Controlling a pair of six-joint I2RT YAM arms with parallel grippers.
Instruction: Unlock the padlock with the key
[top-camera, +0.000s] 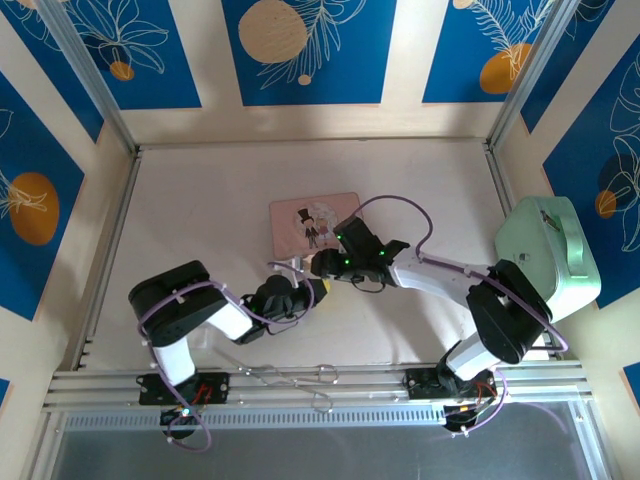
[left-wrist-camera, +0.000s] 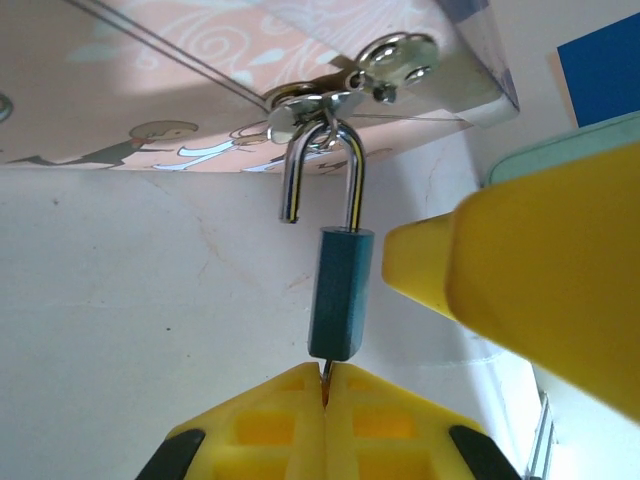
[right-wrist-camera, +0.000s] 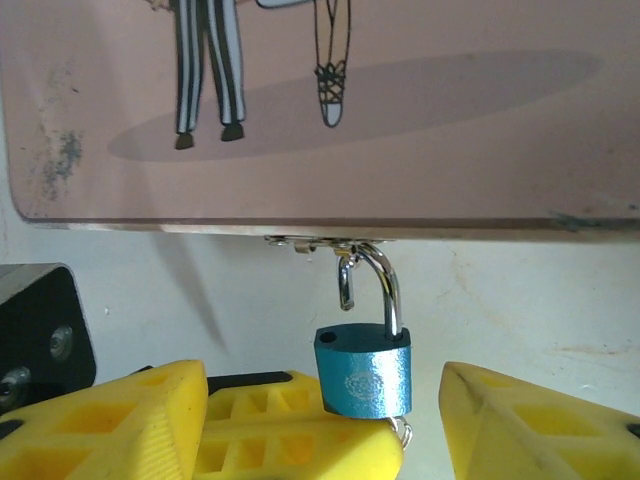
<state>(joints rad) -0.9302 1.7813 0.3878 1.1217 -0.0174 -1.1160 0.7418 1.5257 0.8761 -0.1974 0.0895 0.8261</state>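
Padlock: hooked by its thin silver shackle to the hasp on the near edge of the pink box; its blue-teal body extended away from that edge.
Shackle state: one leg was lifted out of the body with its end free, and the other leg was seated in the body.
Key: a thin silvery sliver ran from the bottom end of the padlock into the left fingertips.
Left hand: its yellow fingers were pressed together on the key, directly at the bottom end of the padlock.
Right hand: its fingers stood spread apart with the padlock body between them and gripped nothing; the finger on the right of its own view was clearly apart from the body.
Hands together: in the top view both met just beside the near edge of the box.
Box: it lay flat on the pale surface, picture side up.
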